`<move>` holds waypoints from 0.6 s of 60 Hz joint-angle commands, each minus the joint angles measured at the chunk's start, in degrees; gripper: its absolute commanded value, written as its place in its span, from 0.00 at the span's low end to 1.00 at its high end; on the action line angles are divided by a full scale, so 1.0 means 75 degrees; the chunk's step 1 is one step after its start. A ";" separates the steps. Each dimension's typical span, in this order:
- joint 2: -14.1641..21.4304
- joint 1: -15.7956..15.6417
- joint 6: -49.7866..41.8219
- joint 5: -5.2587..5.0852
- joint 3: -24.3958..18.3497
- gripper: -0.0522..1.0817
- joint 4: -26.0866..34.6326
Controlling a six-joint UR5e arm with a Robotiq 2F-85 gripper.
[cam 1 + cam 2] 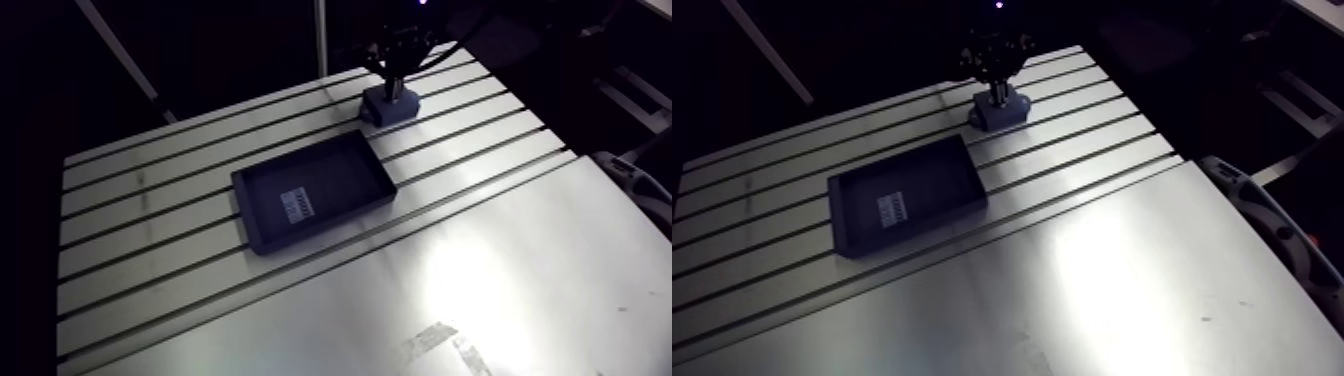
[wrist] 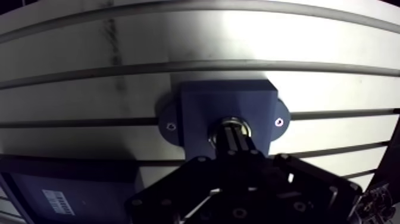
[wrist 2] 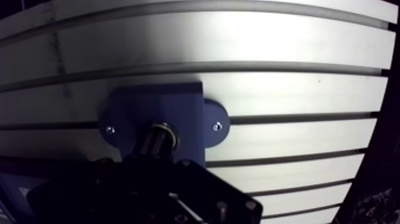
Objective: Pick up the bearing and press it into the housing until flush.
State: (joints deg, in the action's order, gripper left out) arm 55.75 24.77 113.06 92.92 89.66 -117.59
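As they lie left to right on the slotted aluminium table [image 1: 500, 280]: shallow black rectangular tray [image 1: 345, 180], standing apart; blue-grey flanged housing block [image 2: 196, 113]; small steel ring bearing [image 2: 237, 124], sitting in the housing's bore, directly beneath the black two-finger gripper [image 2: 234, 138], jaws drawn together, tips on the ring.

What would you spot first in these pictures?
A dark tray with a white label lies in the middle of the slotted table. Beyond it, the tool points down onto a blue-grey housing, its tip on a shiny bearing in the housing's hole.
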 commanded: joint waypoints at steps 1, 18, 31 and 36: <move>-0.0011 0.0003 0.0002 0.0002 0.0026 1.00 -0.0007; -0.0011 0.0003 0.0084 0.0004 0.0050 1.00 -0.0007; -0.0011 0.0003 0.0084 0.0004 0.0051 1.00 -0.0007; -0.0011 0.0003 0.0084 0.0004 0.0051 1.00 -0.0017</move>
State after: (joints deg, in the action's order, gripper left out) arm 55.68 24.79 113.67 92.94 90.00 -117.65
